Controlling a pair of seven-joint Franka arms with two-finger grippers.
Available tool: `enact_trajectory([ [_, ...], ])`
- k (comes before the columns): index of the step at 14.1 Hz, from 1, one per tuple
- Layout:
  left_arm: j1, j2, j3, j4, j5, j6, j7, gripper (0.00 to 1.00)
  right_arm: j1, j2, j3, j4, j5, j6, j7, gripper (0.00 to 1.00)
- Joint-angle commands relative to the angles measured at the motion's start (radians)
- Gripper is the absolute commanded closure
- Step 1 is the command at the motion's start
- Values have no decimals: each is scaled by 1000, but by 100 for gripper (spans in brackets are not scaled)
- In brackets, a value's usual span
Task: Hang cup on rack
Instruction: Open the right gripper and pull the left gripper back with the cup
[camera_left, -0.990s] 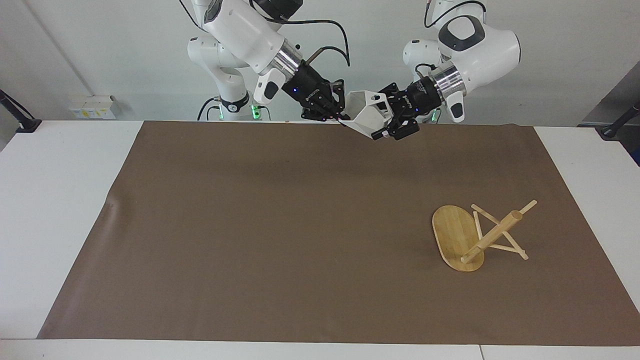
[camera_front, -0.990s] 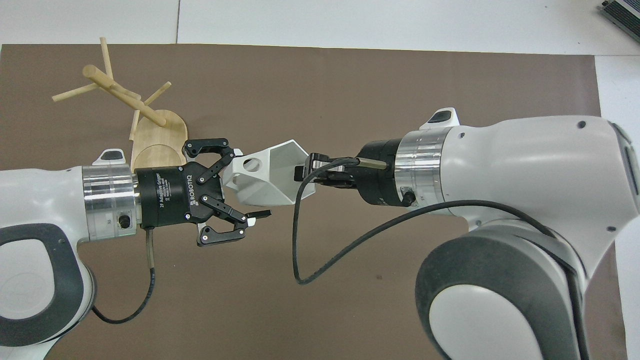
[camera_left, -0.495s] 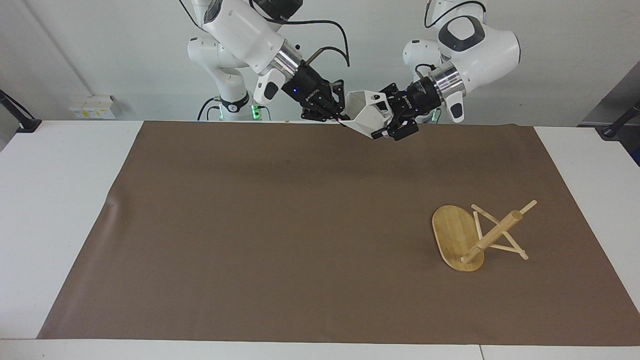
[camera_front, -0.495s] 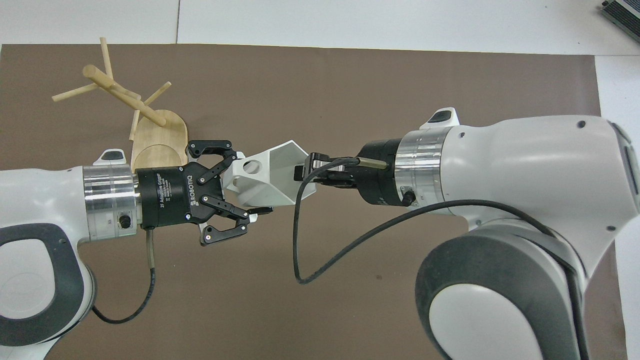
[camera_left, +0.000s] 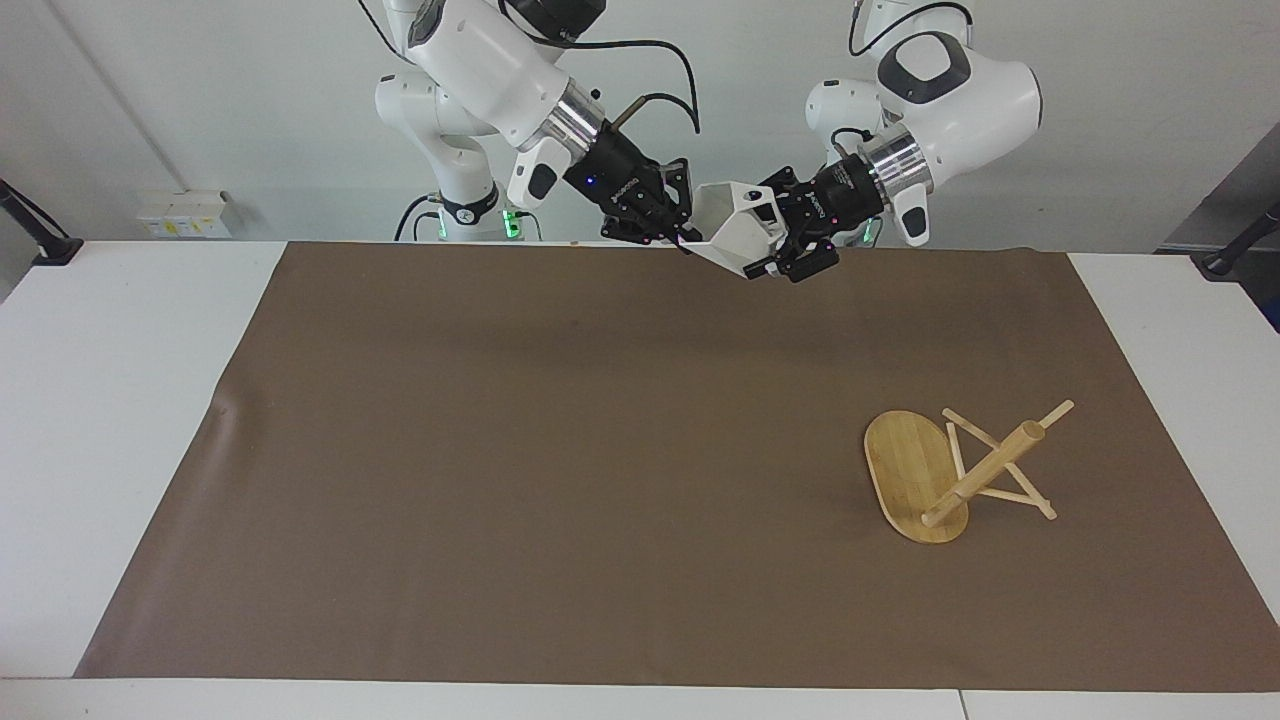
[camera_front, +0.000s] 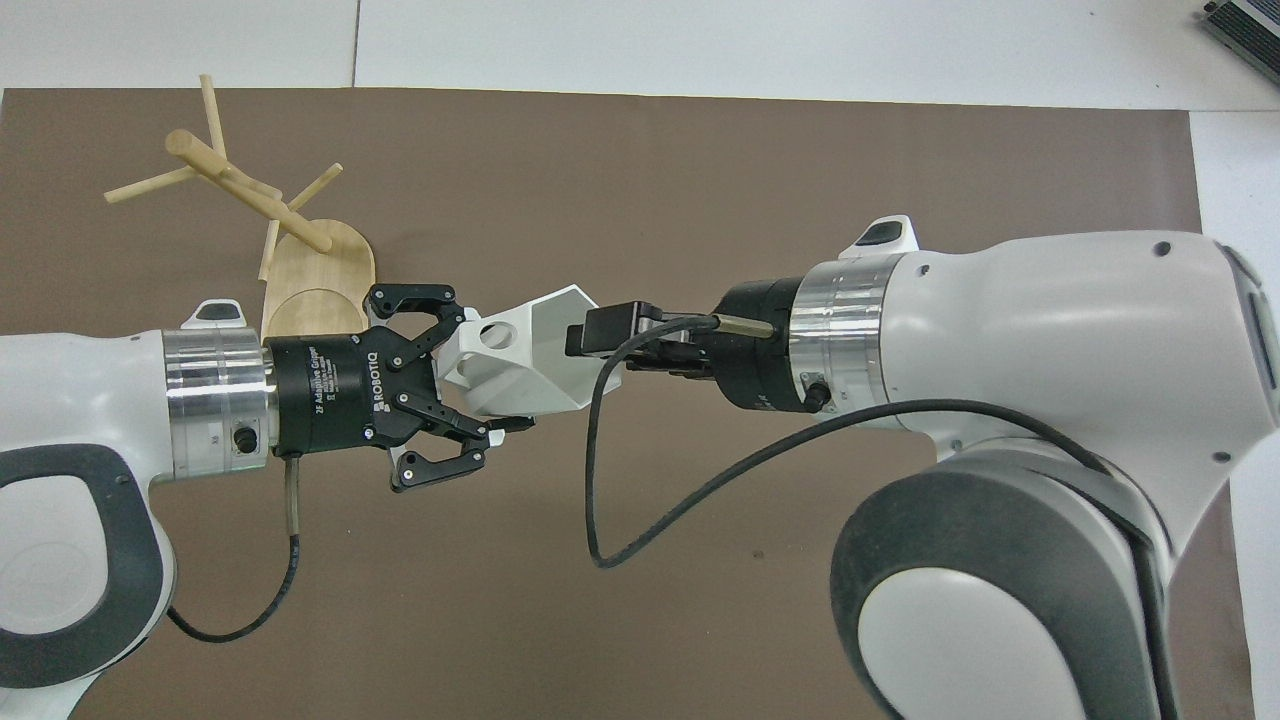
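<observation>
Bamboo rack (camera_front: 300, 262) stands upright on the brown mat (camera_front: 700, 180), toward the left arm's end, post and pegs rising off the base, so the pegs are ready for hanging. Left gripper (camera_front: 480, 385), over the mat's robot-side edge, is clamped on the handle end of the cup (camera_front: 520, 355), held in the air with its mouth toward the right arm; looks like a mid-air handover. Right gripper (camera_front: 600, 350) is at the cup's rim, fingers apparently parting; can't tell whether it has let go.
</observation>
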Motion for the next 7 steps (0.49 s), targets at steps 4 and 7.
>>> enact_trajectory([
  [4, 89, -7, 5, 13, 158, -128, -39, 100, -8, 1, 10, -1, 27, 16, 15, 0],
  [7, 110, -14, 3, -3, 259, -125, -77, 100, -8, 1, 10, -1, 26, 17, 15, 0],
])
